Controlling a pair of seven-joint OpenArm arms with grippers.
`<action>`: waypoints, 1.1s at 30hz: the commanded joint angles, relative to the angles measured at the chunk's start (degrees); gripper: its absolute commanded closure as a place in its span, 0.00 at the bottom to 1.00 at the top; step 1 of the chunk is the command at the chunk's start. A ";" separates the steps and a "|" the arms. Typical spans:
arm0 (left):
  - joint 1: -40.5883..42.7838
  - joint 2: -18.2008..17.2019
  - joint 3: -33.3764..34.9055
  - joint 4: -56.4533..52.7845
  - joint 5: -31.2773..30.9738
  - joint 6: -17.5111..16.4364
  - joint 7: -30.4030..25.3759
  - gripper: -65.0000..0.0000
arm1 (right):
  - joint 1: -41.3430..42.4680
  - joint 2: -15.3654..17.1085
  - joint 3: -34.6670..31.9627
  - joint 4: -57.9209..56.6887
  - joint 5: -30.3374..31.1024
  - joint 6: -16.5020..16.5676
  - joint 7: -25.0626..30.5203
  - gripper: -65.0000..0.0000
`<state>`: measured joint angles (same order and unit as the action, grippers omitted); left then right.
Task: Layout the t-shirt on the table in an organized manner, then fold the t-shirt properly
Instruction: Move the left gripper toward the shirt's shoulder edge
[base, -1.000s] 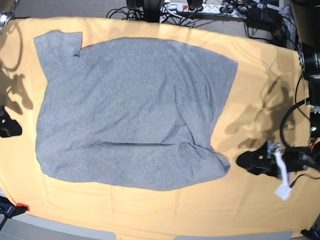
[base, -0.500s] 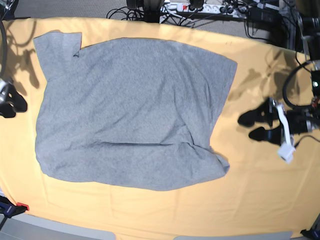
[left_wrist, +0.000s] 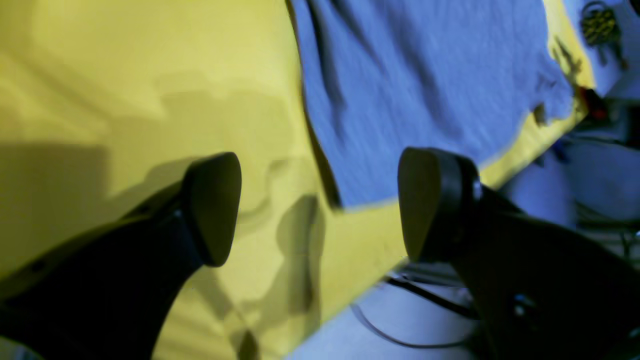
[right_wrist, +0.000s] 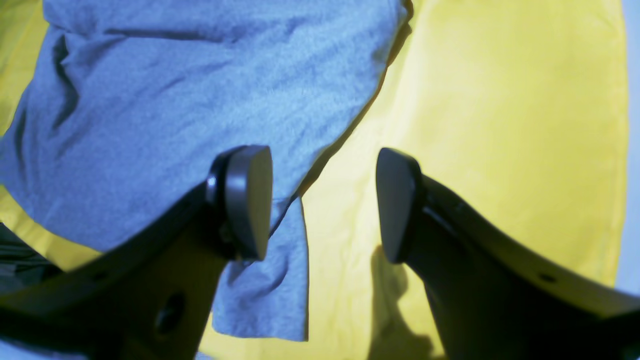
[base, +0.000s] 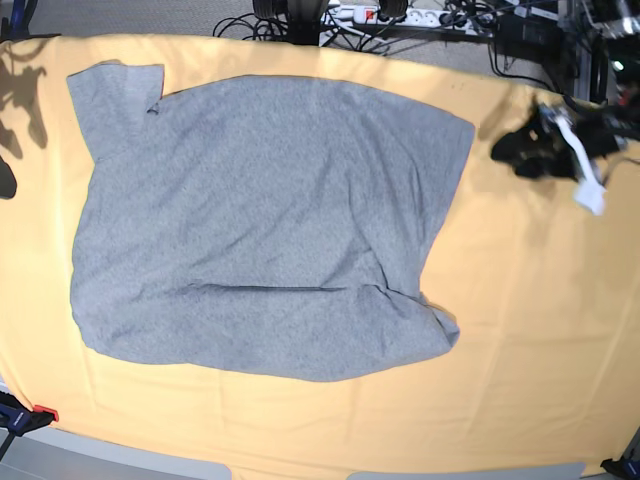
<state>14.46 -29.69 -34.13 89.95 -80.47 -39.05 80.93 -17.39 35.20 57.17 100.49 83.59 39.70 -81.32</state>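
Going from the left of the overhead view, the right claw (right_wrist: 320, 202) was nearly out of sight at the far-left edge of the broad surface (base: 540, 330) draped in pale orange-yellow cloth. Its own camera showed the jaws wide apart and empty, hovering over the sleeve end of the heather-grey short-sleeved cotton t-shirt (base: 260, 220), one pad above the grey fabric and the other above bare cloth.

The t-shirt lay spread flat across the left and middle of the surface, plain side up, one sleeve (base: 115, 85) poking out at the far-left corner. Its near-right corner (base: 425, 325) was bunched into soft ridges rather than lying square.

Further right, the left claw (base: 517, 148) hung beside the shirt's far-right corner (base: 468, 128), jaws spread wide, holding nothing, not touching the fabric.

To my eye the step in hand was taking the two far corners for the first fold or a final straightening. Doing it well would mean each claw coming down squarely astride the edge, pinching only shirt and not the yellow cloth beneath, and both lifting together so the grey fabric did not skew. The rumpled near-right corner looked worth smoothing first, or the fold would trap those creases.

As for writing, none could be read: the upward side of the shirt was blank, and I saw no label or brand.
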 joint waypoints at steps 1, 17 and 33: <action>0.17 0.11 -0.37 0.90 -0.85 0.07 -0.93 0.25 | 0.37 1.64 0.66 0.72 1.41 0.30 1.32 0.47; 2.03 10.03 10.23 0.79 6.97 1.79 -1.88 0.25 | 0.39 1.64 0.63 0.72 1.41 0.30 1.32 0.47; 1.57 9.55 19.26 1.70 6.88 0.96 -1.66 1.00 | -1.20 -3.52 -5.35 0.70 1.41 0.30 1.32 0.47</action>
<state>15.55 -19.53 -14.57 91.55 -74.76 -39.48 77.69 -18.92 30.24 51.37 100.49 83.53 39.72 -81.06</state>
